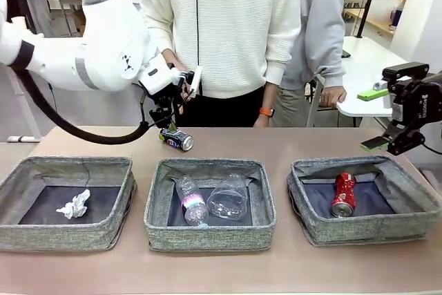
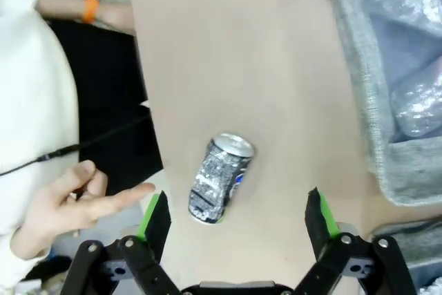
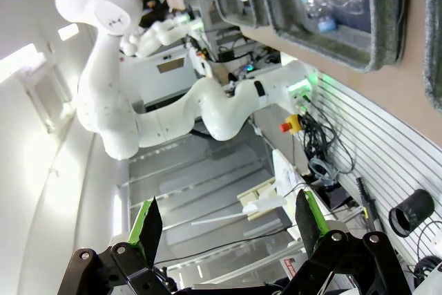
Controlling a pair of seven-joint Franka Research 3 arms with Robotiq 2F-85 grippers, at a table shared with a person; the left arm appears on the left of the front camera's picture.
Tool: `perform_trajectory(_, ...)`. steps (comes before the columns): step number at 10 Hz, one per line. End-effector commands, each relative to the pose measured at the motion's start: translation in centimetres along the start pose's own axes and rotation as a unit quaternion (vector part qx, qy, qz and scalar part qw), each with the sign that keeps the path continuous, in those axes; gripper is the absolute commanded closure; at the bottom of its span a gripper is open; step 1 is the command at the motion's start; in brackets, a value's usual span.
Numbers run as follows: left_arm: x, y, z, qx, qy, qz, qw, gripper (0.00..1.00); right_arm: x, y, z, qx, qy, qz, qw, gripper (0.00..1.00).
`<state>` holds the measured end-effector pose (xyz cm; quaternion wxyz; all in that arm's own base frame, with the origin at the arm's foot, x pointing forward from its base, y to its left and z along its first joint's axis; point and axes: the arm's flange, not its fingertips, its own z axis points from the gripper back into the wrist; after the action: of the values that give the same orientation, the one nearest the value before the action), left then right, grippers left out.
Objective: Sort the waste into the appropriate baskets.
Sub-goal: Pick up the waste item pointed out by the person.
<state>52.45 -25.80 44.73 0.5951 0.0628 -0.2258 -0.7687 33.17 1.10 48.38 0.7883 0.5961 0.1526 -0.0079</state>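
Note:
A dark blue can (image 1: pixel 177 139) lies on its side on the table behind the middle basket (image 1: pixel 209 240). My left gripper (image 1: pixel 173 110) hangs open just above it; in the left wrist view the can (image 2: pixel 221 179) lies between and beyond the spread fingers of that gripper (image 2: pixel 237 213). The left basket (image 1: pixel 62 233) holds a crumpled white tissue (image 1: pixel 74 204). The middle basket holds a pink-labelled bottle (image 1: pixel 190 202) and a clear plastic cup. The right basket (image 1: pixel 366 229) holds a crushed red can (image 1: pixel 343 194). My right gripper (image 1: pixel 385 141) is open, raised at the far right.
A person in a white sweater stands at the far edge, one hand (image 2: pixel 65 204) close to my left gripper's finger. Another person stands beside a white side table (image 1: pixel 369 67). The middle basket's rim (image 2: pixel 366 94) lies in front of the can.

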Motion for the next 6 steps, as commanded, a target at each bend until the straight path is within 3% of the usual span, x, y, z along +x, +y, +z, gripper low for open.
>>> perform_trajectory(1,-0.1,-0.7,0.5,-0.010,-0.011,-0.002,1.000,0.00,0.0,0.4,-0.1,0.011,0.000,0.002,1.000,0.00)
perform_trajectory(3,0.0,0.0,-0.1,0.000,0.002,0.001,1.000,0.00,0.0,0.4,-0.1,0.011,0.000,0.002,1.000,0.00)
perform_trajectory(6,-0.4,1.9,-3.5,-0.071,-0.009,-0.073,0.995,0.00,0.0,0.4,-0.1,0.011,0.000,0.002,1.000,0.00)
